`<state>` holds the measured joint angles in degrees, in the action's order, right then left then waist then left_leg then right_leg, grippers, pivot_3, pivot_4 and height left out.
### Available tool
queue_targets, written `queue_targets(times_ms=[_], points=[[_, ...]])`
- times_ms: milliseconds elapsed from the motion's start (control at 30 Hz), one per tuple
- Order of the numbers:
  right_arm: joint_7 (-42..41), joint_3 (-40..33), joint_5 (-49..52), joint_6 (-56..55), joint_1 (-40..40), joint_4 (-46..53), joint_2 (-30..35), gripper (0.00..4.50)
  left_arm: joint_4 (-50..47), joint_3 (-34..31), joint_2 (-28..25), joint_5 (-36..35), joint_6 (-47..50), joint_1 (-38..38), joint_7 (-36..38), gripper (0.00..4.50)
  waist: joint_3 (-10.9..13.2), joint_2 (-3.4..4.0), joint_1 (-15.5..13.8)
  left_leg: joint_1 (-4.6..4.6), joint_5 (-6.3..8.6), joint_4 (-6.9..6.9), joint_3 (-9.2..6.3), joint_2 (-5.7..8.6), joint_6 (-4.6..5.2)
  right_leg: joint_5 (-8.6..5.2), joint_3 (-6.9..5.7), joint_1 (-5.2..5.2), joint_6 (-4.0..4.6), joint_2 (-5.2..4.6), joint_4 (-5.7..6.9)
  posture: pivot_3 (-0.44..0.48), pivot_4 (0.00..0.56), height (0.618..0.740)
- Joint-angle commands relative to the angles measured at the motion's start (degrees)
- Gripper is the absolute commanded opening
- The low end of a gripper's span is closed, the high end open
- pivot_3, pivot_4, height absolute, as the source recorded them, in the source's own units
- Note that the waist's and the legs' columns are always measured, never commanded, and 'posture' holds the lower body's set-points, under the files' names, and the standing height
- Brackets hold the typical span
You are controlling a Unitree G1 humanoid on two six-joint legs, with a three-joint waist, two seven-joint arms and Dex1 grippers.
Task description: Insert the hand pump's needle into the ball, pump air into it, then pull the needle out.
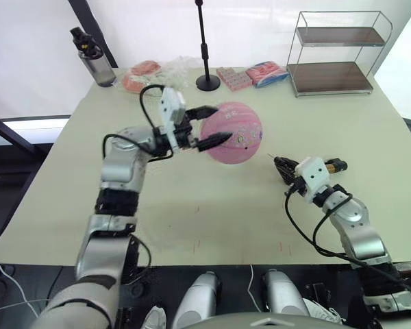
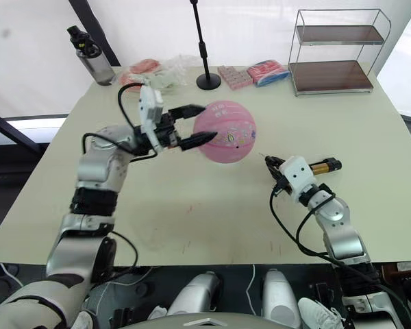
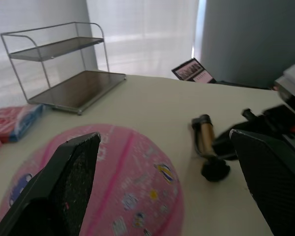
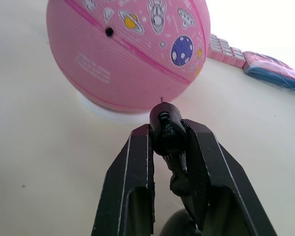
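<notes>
The pink ball (image 1: 234, 133) with its printed pictures rests on a low white ring (image 4: 103, 110) mid-table. Its black valve hole (image 4: 109, 32) faces my right gripper. My left gripper (image 1: 214, 126) is open, its fingers above the ball's left flank; I cannot tell whether they touch it. To the ball's right, my right gripper (image 4: 164, 129) is shut on the needle's black fitting (image 4: 163, 120). The thin needle (image 1: 270, 157) points at the ball, a short gap away. The hand pump's gold barrel (image 1: 335, 165) lies on the table behind my right gripper.
A wire two-tier shelf (image 1: 335, 55) stands at the back right. Along the far edge are pink packets (image 1: 234, 77), a black stand base (image 1: 207, 83) and a grey bottle (image 1: 94, 58). The table front is bare.
</notes>
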<state>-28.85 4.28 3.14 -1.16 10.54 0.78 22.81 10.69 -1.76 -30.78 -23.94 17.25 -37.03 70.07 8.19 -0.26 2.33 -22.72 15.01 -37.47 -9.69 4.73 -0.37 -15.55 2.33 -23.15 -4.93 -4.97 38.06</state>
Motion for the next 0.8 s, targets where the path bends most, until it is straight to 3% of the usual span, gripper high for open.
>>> queue_targets(times_ms=[33, 267, 600, 667, 733, 800], points=[[-0.51, -1.51, -0.52, -2.16, 0.36, -1.34, 1.53, 0.35, -6.84, -2.11, -3.91, -4.41, 3.28, 3.06, 3.52, 4.5, 0.0, 0.0, -0.27, 0.0, 0.0, 0.0, -0.02, 0.0, 0.01, 0.0, -0.02, 0.01, 0.01, 0.0, 0.0, 0.0, 0.15, 0.74], [-3.71, -0.71, 0.68, -3.42, 1.56, -2.39, 2.01, 0.35, -12.61, -4.93, -9.71, -9.13, 6.32, 9.85, 6.45, 4.5, 0.03, 0.02, -0.23, 0.08, -0.07, -0.01, -0.04, 0.0, 0.09, 0.1, -0.03, 0.04, 0.15, 0.02, 0.06, 0.0, 0.15, 0.74], [-7.16, -1.32, 1.69, -1.78, 2.62, -3.06, 3.1, 0.35, -14.84, -6.64, -10.6, -12.34, 6.71, 13.35, 6.78, 4.5, 0.03, 0.02, -0.08, 0.1, -0.09, 0.0, -0.03, -0.02, 0.08, 0.11, 0.0, 0.03, 0.17, 0.02, 0.09, 0.0, 0.15, 0.74], [-7.95, -1.65, 2.56, -1.19, 2.62, -2.55, 3.37, 1.37, -14.88, -7.1, -10.39, -13.4, 7.36, 13.41, 6.85, 4.5, 0.03, 0.02, -0.14, 0.1, -0.09, 0.0, -0.03, -0.02, 0.08, 0.11, 0.0, 0.03, 0.17, 0.02, 0.09, 0.0, 0.15, 0.74], [-8.68, -1.77, 3.28, -0.86, 2.4, -1.76, 3.65, 1.78, -14.79, -6.44, -11.11, -12.98, 6.87, 14.04, 7.93, 4.5, 0.03, 0.02, -0.1, 0.1, -0.09, 0.0, -0.02, -0.02, 0.08, 0.12, 0.0, 0.04, 0.17, 0.02, 0.1, 0.0, 0.15, 0.74], [-9.89, -1.82, 4.39, -0.4, 1.91, -0.55, 4.0, 2.73, -14.65, -5.88, -11.74, -12.59, 6.34, 14.72, 8.85, 4.5, 0.04, 0.04, -0.01, 0.1, -0.09, 0.0, -0.02, -0.02, 0.08, 0.12, 0.01, 0.03, 0.18, 0.02, 0.1, 0.0, 0.15, 0.74]])
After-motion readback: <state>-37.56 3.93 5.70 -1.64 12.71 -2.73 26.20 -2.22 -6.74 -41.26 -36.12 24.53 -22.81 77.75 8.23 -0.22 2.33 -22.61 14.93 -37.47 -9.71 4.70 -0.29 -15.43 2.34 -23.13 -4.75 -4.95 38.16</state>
